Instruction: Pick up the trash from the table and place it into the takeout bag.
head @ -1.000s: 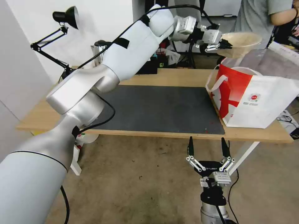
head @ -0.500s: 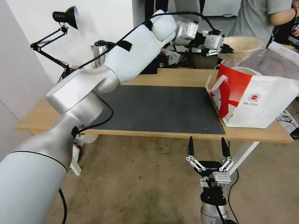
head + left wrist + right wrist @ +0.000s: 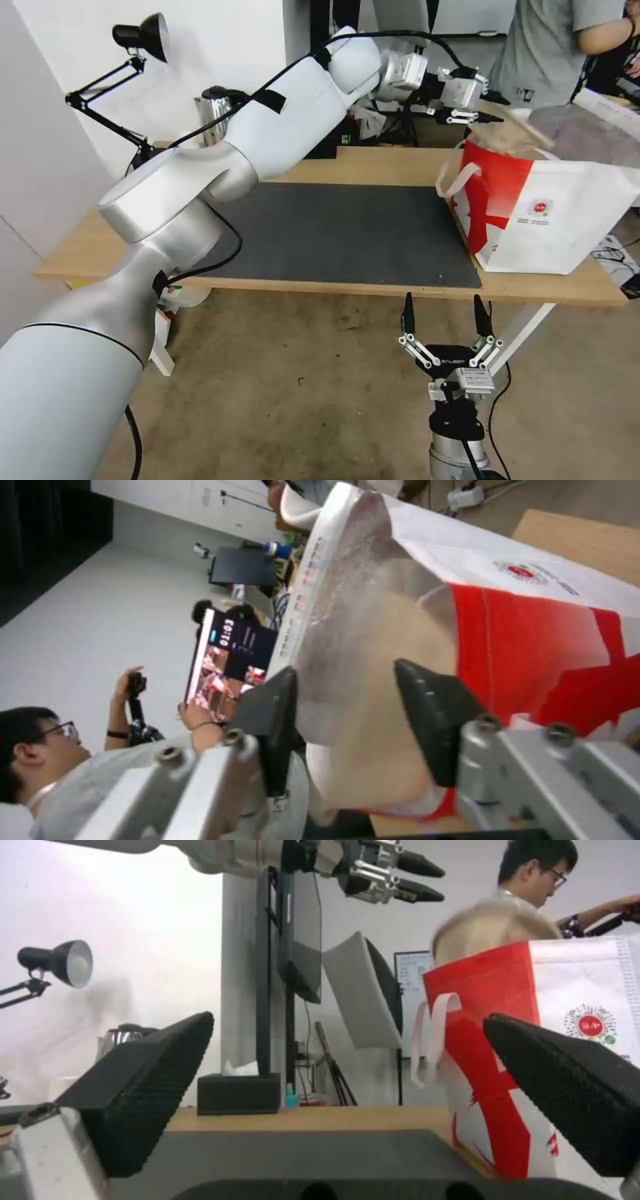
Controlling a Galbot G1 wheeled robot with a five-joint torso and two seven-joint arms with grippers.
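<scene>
Released since a second ago, the beige bowl [image 3: 512, 133] drops bagward below the left gripper's [image 3: 481, 115] parted, empty fingers [image 3: 435, 715].

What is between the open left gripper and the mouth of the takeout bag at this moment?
The beige bowl, blurred and free of the jaws, lies between the left gripper and the takeout bag. The head view and right wrist view show it at the bag's mouth.

Can't make out much of the beige bowl [image 3: 513, 130], just a motion-smeared blur at the mouth of the takeout bag [image 3: 567, 213], with the bag's far corner chopped off by the frame edge and whatever's inside hidden behind its walls.
</scene>
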